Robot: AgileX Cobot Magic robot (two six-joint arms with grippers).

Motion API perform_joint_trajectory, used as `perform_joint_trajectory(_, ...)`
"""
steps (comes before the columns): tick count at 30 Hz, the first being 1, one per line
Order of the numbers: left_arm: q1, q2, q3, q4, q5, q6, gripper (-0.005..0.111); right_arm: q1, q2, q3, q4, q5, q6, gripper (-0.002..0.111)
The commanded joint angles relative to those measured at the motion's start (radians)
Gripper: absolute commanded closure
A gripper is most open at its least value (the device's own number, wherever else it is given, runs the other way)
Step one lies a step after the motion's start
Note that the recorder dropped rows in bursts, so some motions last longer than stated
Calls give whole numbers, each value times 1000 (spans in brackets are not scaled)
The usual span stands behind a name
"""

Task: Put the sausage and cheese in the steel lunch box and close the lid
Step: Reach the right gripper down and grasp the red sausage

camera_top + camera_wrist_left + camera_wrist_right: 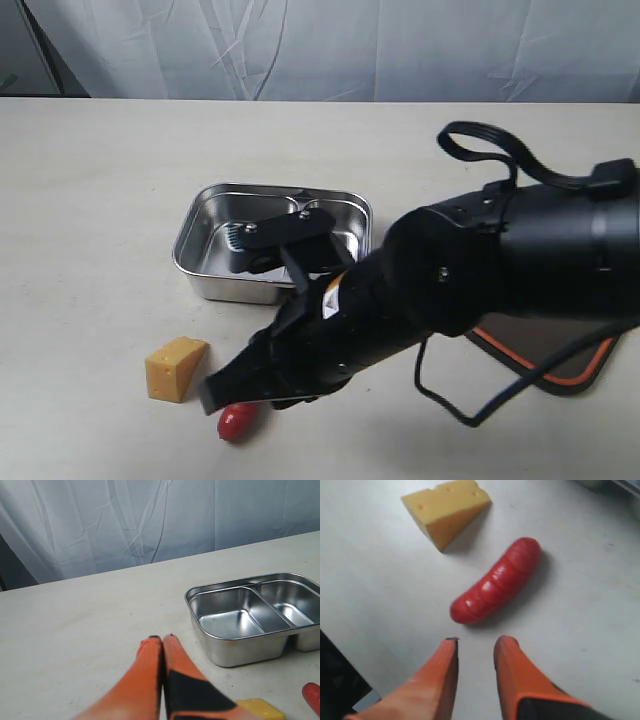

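the sausage (pixel 497 580) lies on the surface (pixel 580 630), just ahead of the right hand (pixel 477 642), whose fingers are a little apart and hold nothing. the gap looks narrow for it, and the sausage lies slanted to the fingers. they may land on top and push or roll this glossy thing toward the cheese (pixel 445 510) nearby. the lunch box (pixel 240 652) is empty. the left hand (pixel 162 639) is pressed together, holding nothing.
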Motion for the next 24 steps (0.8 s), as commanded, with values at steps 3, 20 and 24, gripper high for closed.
perform_joint_trajectory(3, -7, -5, 5, 1, -4, -1, 107, 22, 99, -95, -31, -18, 79, 81)
perform_joint_trajectory(20, -7, -5, 5, 1, -4, -1, 107, 23, 285, -233, -400, 49, 486, 73)
perform_joint_trajectory(24, -7, -5, 5, 1, -4, -1, 107, 23, 287, -233, -400, 49, 498, 57)
